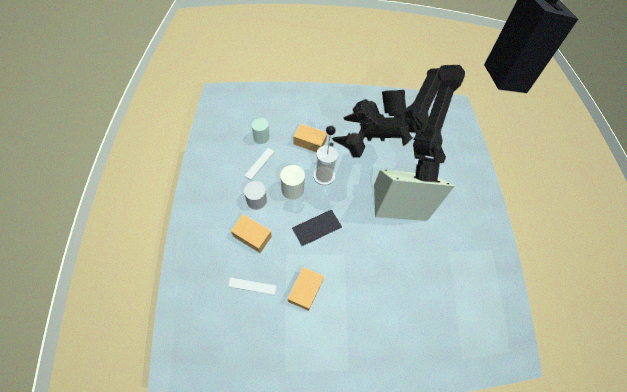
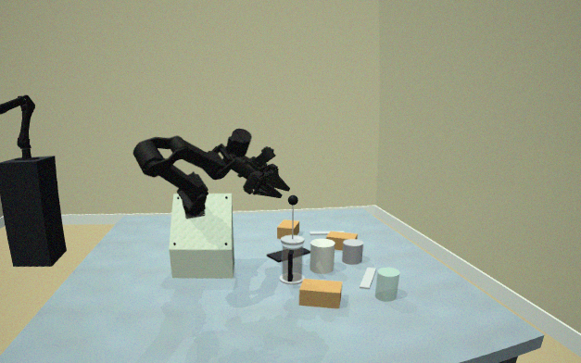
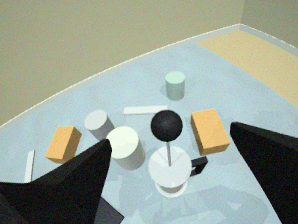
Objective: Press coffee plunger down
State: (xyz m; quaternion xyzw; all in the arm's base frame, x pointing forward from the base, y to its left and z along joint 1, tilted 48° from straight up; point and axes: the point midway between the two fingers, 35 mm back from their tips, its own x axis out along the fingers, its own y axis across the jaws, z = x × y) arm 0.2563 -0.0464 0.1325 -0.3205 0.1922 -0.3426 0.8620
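Coffee press (image 2: 291, 259) stands upright just beside the white cylinder (image 2: 322, 256), plunger knob (image 2: 293, 200) fully raised. Gripper (image 2: 275, 187) hangs near the knob, fingers apart, empty. Press likely light, tippy; bear vertically on the knob.

arm (image 2: 185, 159) folded back at the elbow, fingers spread wide

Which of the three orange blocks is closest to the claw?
The orange block right beside the coffee press, just behind it in the top view. The other two orange blocks lie much farther from the open claw.
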